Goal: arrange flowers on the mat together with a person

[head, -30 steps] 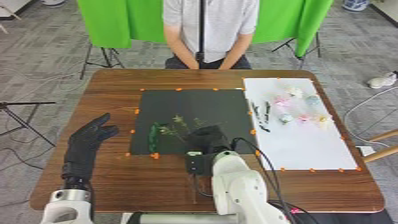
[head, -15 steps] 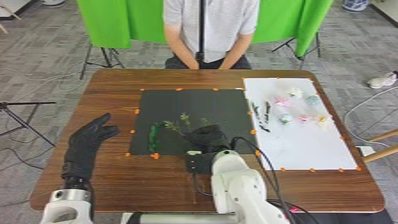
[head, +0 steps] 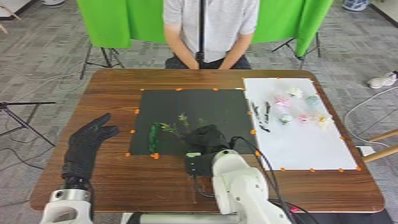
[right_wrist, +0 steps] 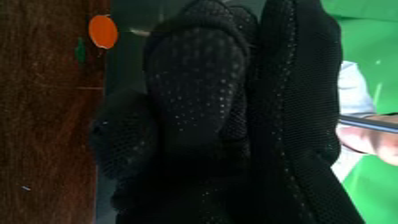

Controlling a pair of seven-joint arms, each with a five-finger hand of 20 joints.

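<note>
Currently, table [head: 111, 95] bears the dark mat [head: 191, 102], and just beside it, on the robot's right, the white sheet [head: 298, 145]. Left hand [head: 84, 142] is off the mat's left side, fingers loose and extended, grasping nothing. Right hand [head: 206, 137] is over the mat's near edge, fingers curled round the lower end of a leafy sprig [head: 182, 123]; exact contact is hidden under the glove. Sprig's leafy tips fan out over the mat, away from the robot. A green stem [head: 153, 137] lies on the mat to the sprig's left; dark stems [head: 265, 114] and pale blooms [head: 305, 118] lie on the sheet.

Handling, judged: sprig looks very light, its stalk springy, its leaves soft and apt to snag on fabric. Best hold is low on the bare stalk, leaves free. Likely step: settling it on the mat. Risk: it clings to the glove and swings round on release. Blooms look crushable; pinch beneath the heads.
</note>
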